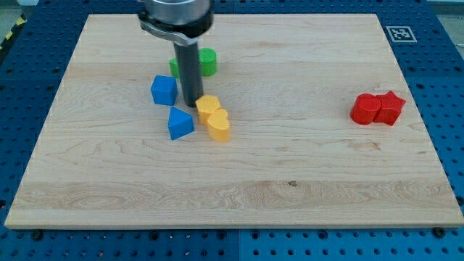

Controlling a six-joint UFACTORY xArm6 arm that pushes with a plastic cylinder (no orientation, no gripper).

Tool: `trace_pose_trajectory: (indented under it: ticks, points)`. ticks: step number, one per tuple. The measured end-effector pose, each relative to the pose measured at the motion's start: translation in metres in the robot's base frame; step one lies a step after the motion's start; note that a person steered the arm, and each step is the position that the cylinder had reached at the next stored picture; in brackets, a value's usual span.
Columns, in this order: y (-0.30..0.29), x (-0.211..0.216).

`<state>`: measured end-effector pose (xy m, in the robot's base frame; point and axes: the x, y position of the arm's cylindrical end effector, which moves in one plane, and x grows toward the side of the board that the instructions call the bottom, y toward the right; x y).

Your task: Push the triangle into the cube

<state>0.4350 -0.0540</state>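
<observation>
Resting on the board in the upper left of the frame, my tip (193, 106) is the bare end of a straight dark rod with no fingers to spread or close, so it grips nothing. It sits just left of the upper yellow plastic block (208, 106), touching or nearly touching it; I cannot tell which. Directly below that block lies a second yellow plastic block, heart-like in shape (219, 125), and the two yellows touch. Just below and left of my tip lies the blue plastic triangle (180, 123), apart from the tip. Up and left of the tip stands the blue plastic cube (164, 90), with a narrow gap between it and the triangle below it. Behind the rod, toward the frame's top, a green plastic block (206, 61) is partly hidden, its shape unclear. Well apart, near the frame's right, two red plastic blocks (377, 109) touch each other. The light wooden board (290, 188) has wide bare room across its centre and lower half; every block sits well inside the edges.
</observation>
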Motion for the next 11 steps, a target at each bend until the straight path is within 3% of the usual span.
trace_pose_trajectory:
  ticks: [2,5,7,11]
  points:
    - [0.033,0.044]
    - [0.007,0.061]
    - [-0.050,0.058]
    - [-0.104,0.015]
